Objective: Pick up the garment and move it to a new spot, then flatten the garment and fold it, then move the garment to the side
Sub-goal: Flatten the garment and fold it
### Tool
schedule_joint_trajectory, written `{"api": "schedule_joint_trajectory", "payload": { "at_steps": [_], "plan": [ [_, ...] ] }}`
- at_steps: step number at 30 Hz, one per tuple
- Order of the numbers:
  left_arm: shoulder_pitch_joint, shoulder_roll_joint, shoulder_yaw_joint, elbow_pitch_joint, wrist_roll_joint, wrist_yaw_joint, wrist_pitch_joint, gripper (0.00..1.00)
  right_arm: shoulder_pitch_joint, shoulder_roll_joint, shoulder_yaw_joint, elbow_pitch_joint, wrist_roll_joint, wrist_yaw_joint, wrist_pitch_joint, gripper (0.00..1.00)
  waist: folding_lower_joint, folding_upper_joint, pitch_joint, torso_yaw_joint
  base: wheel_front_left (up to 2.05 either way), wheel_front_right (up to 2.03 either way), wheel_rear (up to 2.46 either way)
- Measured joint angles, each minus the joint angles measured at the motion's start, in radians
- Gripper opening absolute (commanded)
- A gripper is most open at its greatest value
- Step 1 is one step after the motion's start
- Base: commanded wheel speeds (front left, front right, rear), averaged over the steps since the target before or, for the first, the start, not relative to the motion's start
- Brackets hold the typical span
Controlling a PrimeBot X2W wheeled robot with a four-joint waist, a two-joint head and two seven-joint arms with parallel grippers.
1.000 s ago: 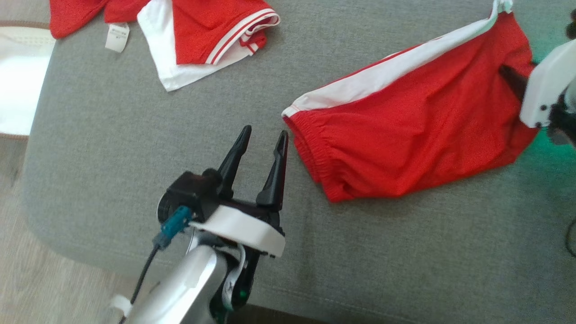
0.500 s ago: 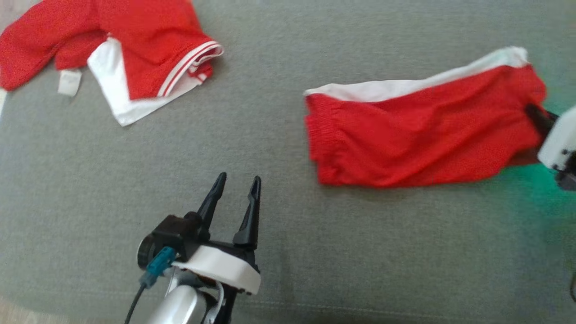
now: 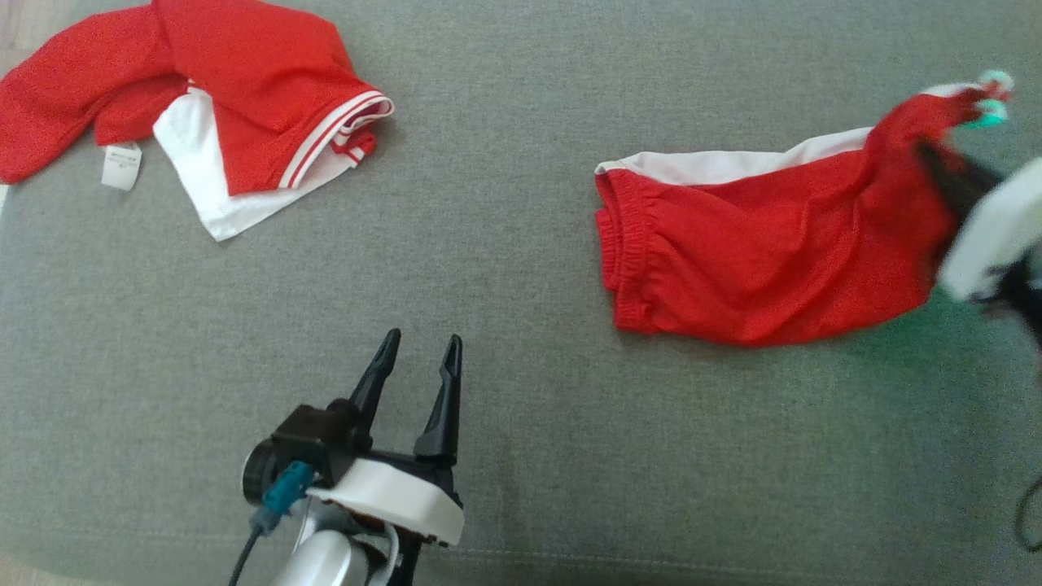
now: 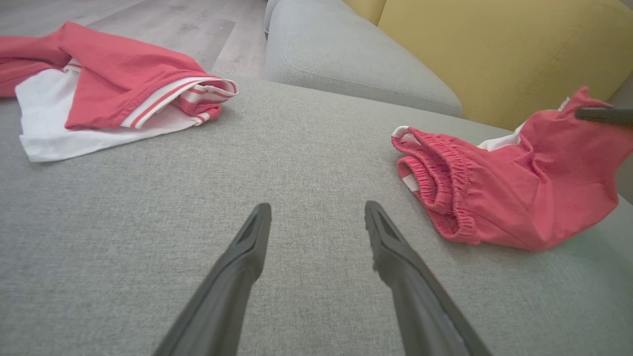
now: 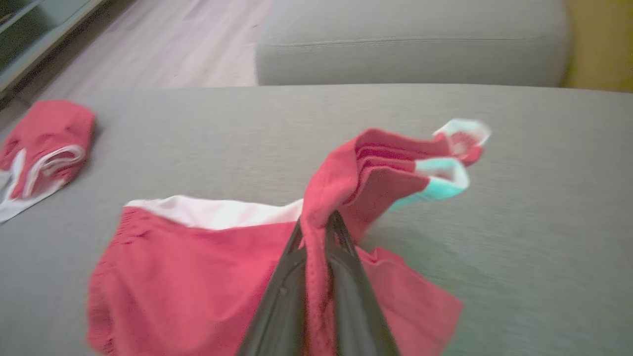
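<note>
On the grey cushion [image 3: 521, 244], red shorts [image 3: 765, 252] stretch left-right, waistband [image 3: 631, 260] left, right gripper [image 5: 316, 227] clamping the hem [image 5: 346, 163].

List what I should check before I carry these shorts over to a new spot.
1. Right gripper shut on the shorts: ok.
2. Waistband lifted off the cushion: not ok, it lies on it.
3. Left gripper open and apart from the shorts: ok.
4. Shirt apart from the shorts: ok.
5. Grip catches every layer of cloth: cannot tell.
</note>
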Motion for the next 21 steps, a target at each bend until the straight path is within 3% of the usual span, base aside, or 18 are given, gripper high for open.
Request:
{"api": "schedule_joint_trajectory", "payload": {
  "at_steps": [4, 9, 21],
  "plan": [
    [0.006, -0.019, 0.005, -0.001, 0.025, -0.012, 0.0, 1.0, 0.005, 0.04, 0.146, -0.076, 0.007, 0.0, 0.049, 0.0, 0.0, 0.0, -0.004, 0.011, 0.0, 0.0, 0.0],
    [0.004, -0.032, 0.014, 0.007, 0.049, -0.037, 0.0, 1.0, 0.019, 0.127, 0.251, -0.039, -0.006, 0.0, 0.058, 0.0, 0.0, 0.0, -0.003, 0.038, 0.0, 0.0, 0.0],
    [0.004, -0.055, 0.037, 0.04, 0.07, -0.06, 0.0, 1.0, 0.017, 0.258, 0.254, 0.109, -0.068, 0.0, -0.029, 0.0, 0.0, 0.0, -0.037, 0.087, 0.0, 0.0, 0.0]
  ]
}}
